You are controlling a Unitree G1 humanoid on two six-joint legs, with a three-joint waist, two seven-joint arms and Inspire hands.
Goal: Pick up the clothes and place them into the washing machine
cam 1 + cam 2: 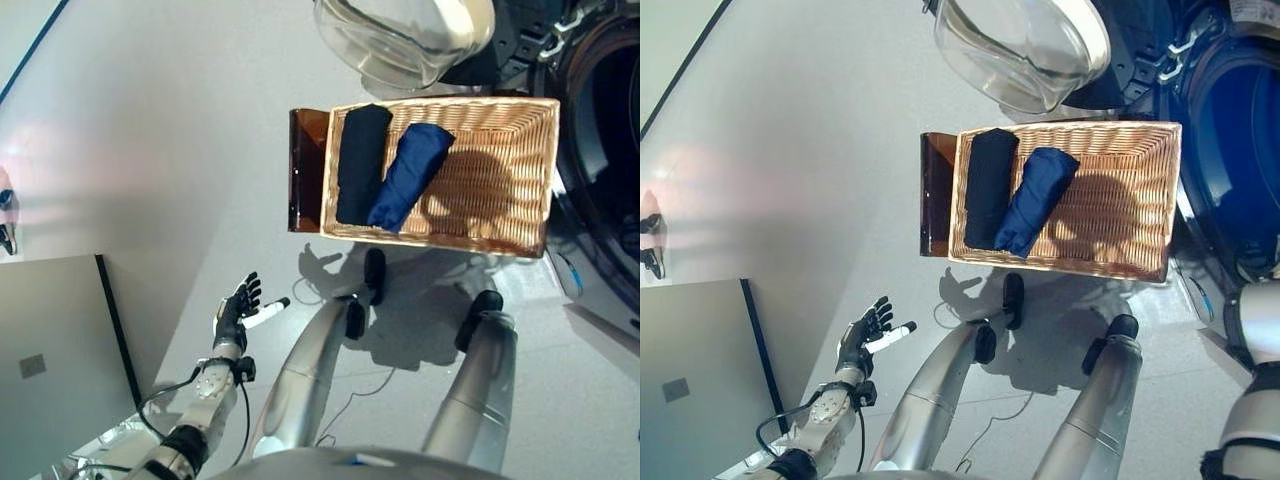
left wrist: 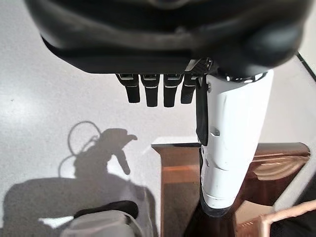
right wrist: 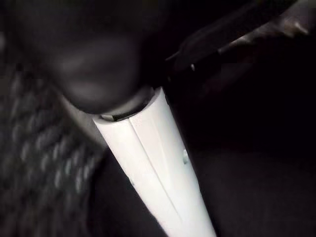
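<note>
A woven basket (image 1: 500,160) made of pale straw is seen on a shiny brown stand, just in front of the washing machine (image 1: 1240,150). Two rolled clothes are laid side by side at its left end: a black roll (image 1: 360,162) and a dark blue roll (image 1: 408,175), touching each other. The rest of the basket is bare weave. The shiny brown stand (image 1: 305,170) is seen past the basket's left side. The round glass door (image 1: 400,35) of the machine is swung open above the basket. The left hand (image 1: 238,308) is held low over the floor, well apart from the basket, with its fingers spread straight and nothing in it. In its own wrist view the straight fingers (image 2: 148,94) and the white thumb cover (image 2: 229,148) are shown, with the brown stand past them. The right arm is shown only in the right eye view, at the lower right edge by the machine. In the right wrist view only the right hand (image 3: 153,168) with its white thumb cover is made out against the dark, so whether it is holding anything cannot be told.
</note>
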